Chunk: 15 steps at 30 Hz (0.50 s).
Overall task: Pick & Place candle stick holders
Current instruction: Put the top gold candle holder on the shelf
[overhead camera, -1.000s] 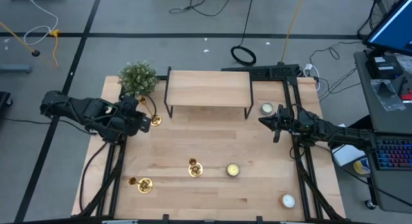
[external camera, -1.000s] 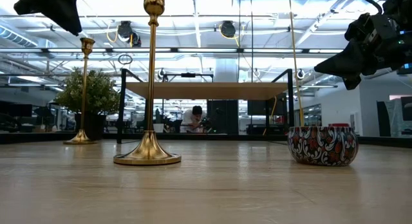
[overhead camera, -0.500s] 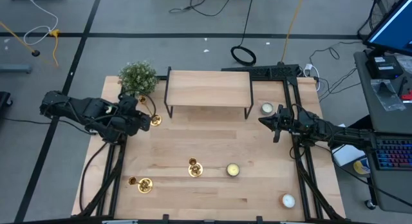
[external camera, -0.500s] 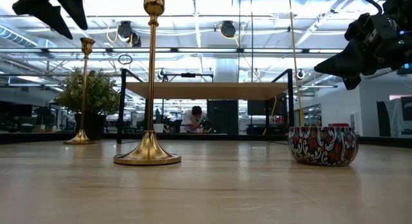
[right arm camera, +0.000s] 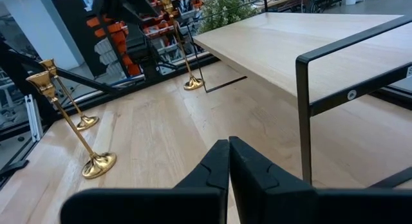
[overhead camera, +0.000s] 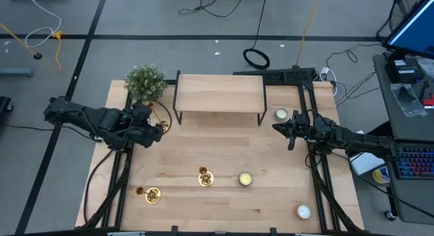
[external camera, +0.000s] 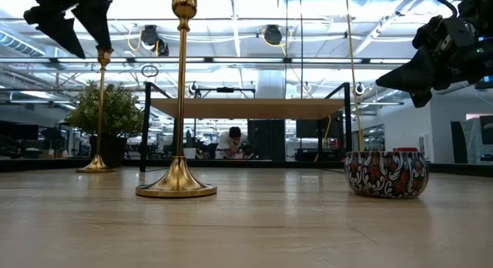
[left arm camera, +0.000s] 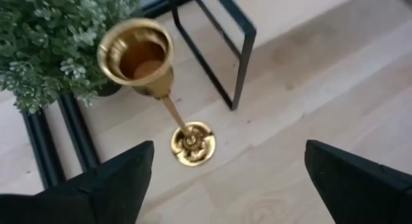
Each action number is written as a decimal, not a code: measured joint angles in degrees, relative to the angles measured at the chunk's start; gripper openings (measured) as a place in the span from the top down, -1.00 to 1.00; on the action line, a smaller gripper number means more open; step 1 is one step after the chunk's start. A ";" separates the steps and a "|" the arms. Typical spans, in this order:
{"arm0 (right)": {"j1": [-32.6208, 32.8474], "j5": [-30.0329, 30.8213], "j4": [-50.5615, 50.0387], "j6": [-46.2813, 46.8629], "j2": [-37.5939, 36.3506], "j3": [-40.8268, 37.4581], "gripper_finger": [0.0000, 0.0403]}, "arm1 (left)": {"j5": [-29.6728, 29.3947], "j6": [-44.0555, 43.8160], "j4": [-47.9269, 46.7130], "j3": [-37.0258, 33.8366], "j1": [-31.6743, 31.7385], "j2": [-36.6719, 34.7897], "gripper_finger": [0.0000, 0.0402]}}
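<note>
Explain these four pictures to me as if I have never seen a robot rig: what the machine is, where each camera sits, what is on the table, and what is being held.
This is a two-armed robot at a wooden table. One camera looks straight down, one sits at table-top height, and one rides on each wrist.

The left gripper hangs open above a brass candlestick beside the potted plant; its own camera looks down into the candlestick's cup. It holds nothing.

The right gripper waits shut at the table's right side, also holding nothing.

Two more brass candlesticks, one near the middle and one at the front left, stand free. Also on the table: a small wooden shelf on black legs and three candles in tins, one beside the middle candlestick.
</note>
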 joint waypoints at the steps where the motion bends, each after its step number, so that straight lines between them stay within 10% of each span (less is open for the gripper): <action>1: 0.01 0.00 0.00 0.00 0.00 0.01 0.98 | -0.03 0.32 -0.10 -0.27 0.00 0.34 -0.98; 15: 0.00 0.97 0.00 0.00 0.00 0.01 0.98 | -11.79 -6.59 -6.58 -2.63 0.10 1.32 -0.98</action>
